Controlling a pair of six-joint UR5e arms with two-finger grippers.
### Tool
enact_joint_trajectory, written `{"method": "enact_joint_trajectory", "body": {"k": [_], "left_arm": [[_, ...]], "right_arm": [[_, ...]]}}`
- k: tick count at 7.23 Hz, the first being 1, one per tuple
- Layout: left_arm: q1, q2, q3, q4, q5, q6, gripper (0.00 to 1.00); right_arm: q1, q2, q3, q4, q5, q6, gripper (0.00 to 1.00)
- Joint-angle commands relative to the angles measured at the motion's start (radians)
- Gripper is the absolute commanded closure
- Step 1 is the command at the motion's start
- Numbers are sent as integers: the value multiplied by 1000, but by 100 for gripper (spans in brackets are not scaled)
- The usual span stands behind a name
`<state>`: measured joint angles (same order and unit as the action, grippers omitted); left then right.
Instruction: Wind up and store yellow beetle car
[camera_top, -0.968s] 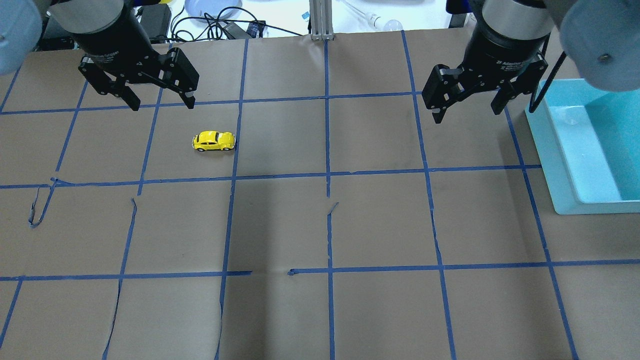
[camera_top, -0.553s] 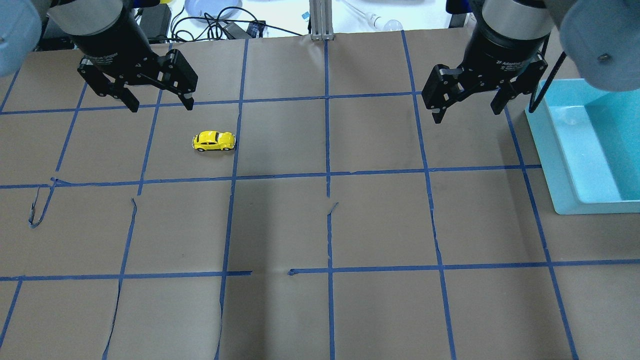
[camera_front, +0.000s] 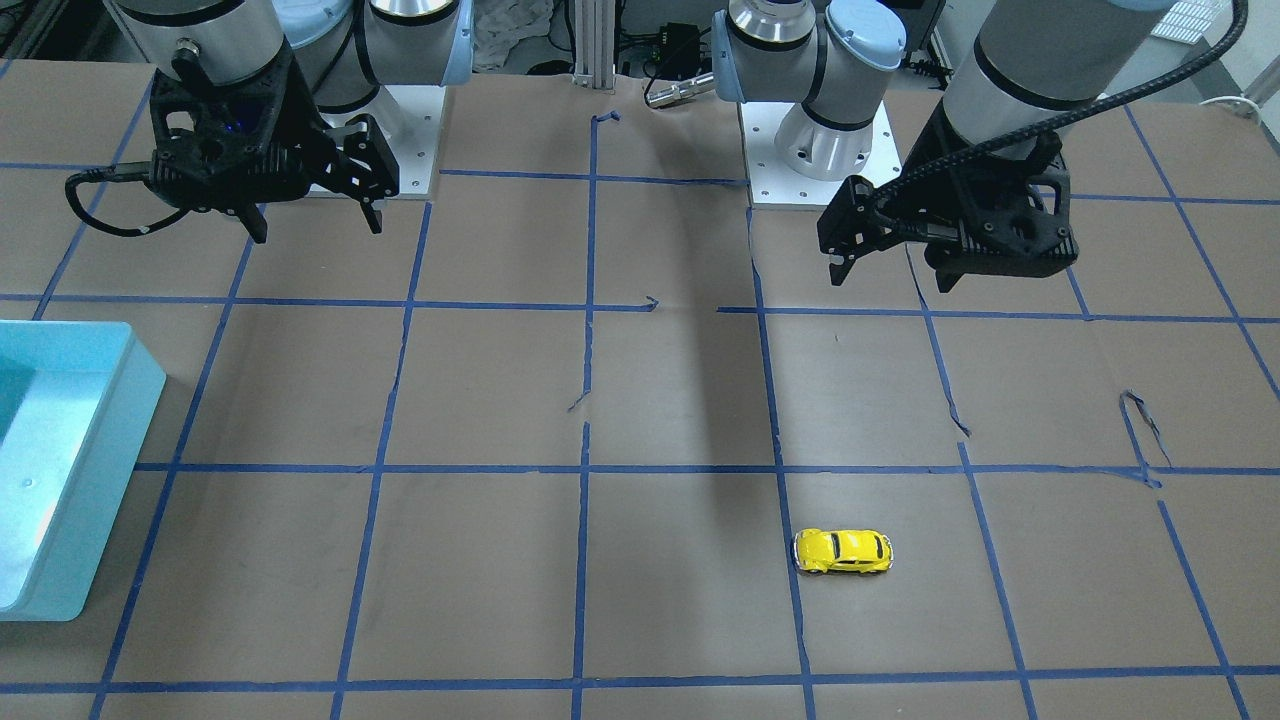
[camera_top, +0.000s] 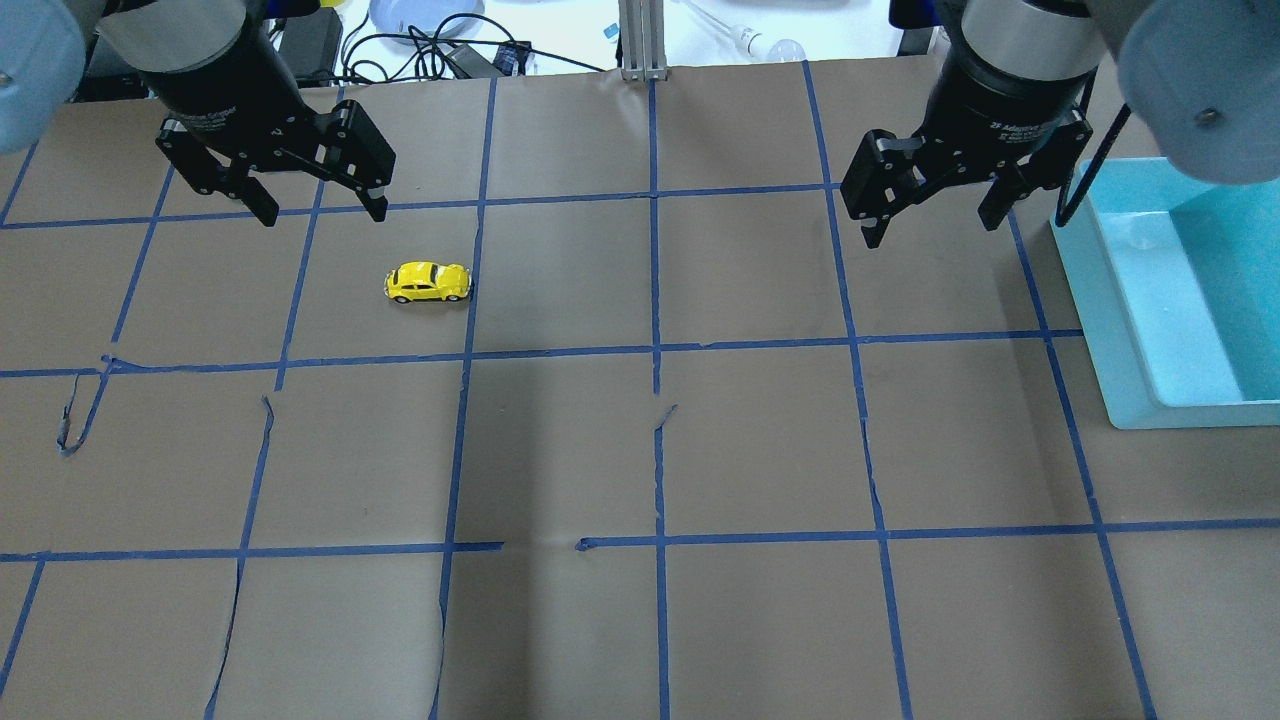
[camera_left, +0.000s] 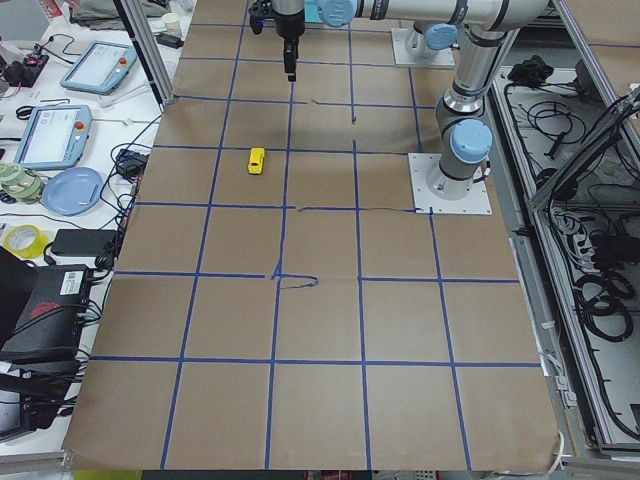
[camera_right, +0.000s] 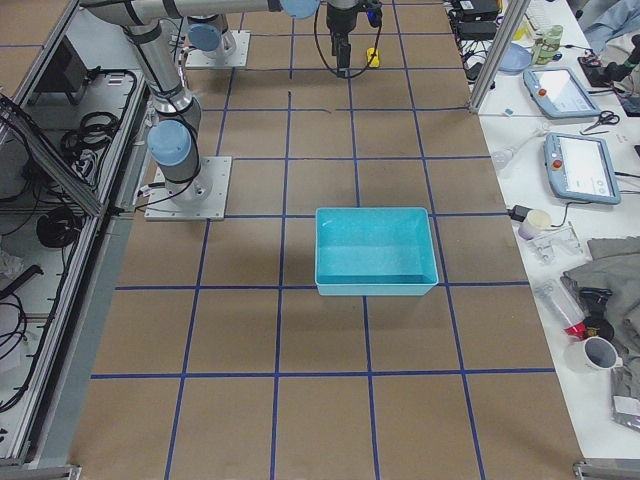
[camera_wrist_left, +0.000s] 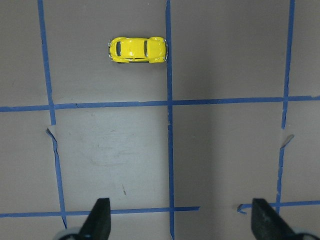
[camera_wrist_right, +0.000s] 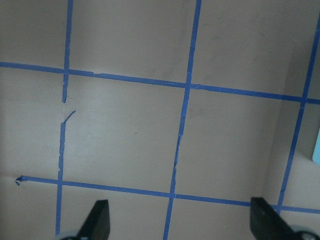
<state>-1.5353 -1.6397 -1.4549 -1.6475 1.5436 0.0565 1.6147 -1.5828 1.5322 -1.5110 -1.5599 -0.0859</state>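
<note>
The yellow beetle car (camera_top: 428, 283) stands on its wheels on the brown paper table, beside a blue tape line. It also shows in the front view (camera_front: 843, 551) and the left wrist view (camera_wrist_left: 137, 49). My left gripper (camera_top: 324, 212) is open and empty. It hangs above the table, apart from the car, to its left and further from the far edge. My right gripper (camera_top: 931, 231) is open and empty, far to the car's right, near the teal bin (camera_top: 1140, 300). Its wrist view shows only paper and tape between its fingertips (camera_wrist_right: 97, 220).
The teal bin is open-topped and looks empty (camera_right: 375, 212); it stands at the table's right side. Blue tape lines grid the paper, torn and lifted in places (camera_top: 70, 420). Cables and devices lie beyond the far edge (camera_top: 430, 40).
Both grippers have shifted only slightly and stay open. The car has not moved.
</note>
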Motion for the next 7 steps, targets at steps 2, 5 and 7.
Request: {"method": "enact_joint_trajectory", "body": {"k": [2, 5, 7], "left_arm": [[0, 0, 1, 0, -8, -1, 0], [0, -6, -1, 0, 3, -1, 0], [0, -3, -1, 0, 3, -1, 0]], "right_arm": [[2, -2, -1, -3, 7, 0, 0], [1, 0, -1, -3, 4, -2, 0], [1, 0, -1, -3, 4, -2, 0]]}}
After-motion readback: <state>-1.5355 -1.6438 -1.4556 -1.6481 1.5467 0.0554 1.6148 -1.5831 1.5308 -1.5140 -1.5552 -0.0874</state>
